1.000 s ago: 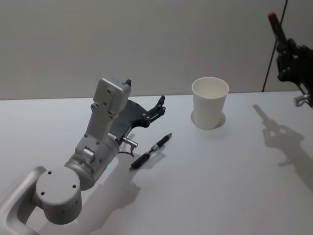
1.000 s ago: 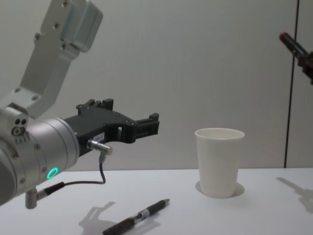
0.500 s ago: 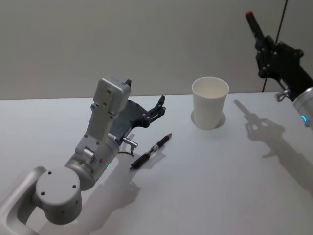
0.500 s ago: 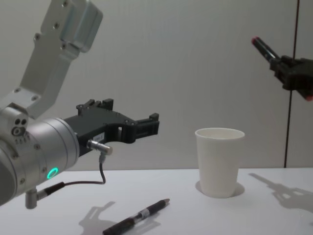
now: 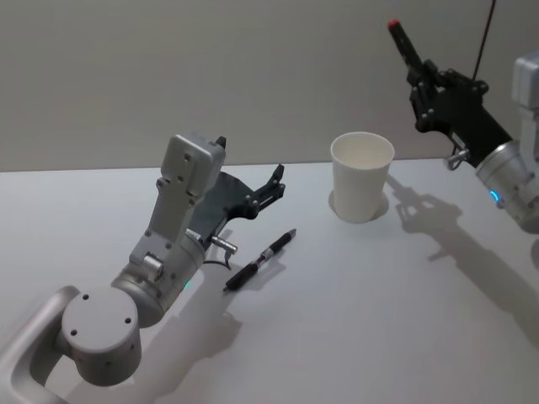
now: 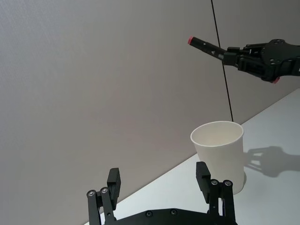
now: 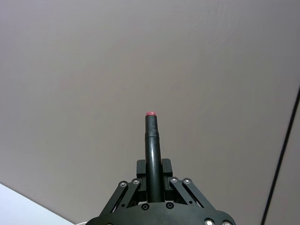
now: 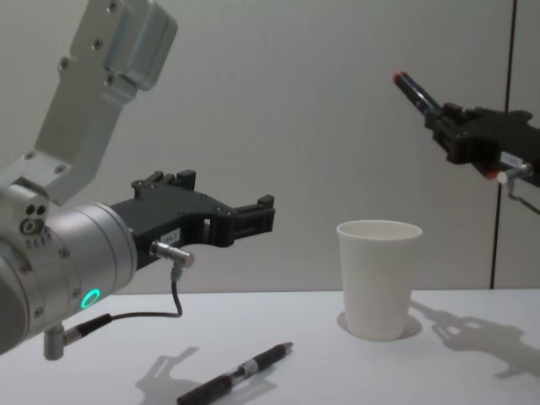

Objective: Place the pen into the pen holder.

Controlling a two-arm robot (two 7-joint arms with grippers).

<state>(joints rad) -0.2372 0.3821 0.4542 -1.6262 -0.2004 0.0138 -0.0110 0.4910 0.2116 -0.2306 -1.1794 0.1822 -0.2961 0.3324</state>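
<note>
One pen (image 5: 405, 44) sits clamped in right claw (image 5: 424, 77), high beside pen holder (image 5: 362, 181).

Open air lies between the right hand (image 5: 419, 77) and the pen holder (image 5: 362, 192).

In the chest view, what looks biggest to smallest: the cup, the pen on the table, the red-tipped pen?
1. white cup
2. pen on the table
3. red-tipped pen, partly hidden in the right tool, so unsure against the other pen.
</note>
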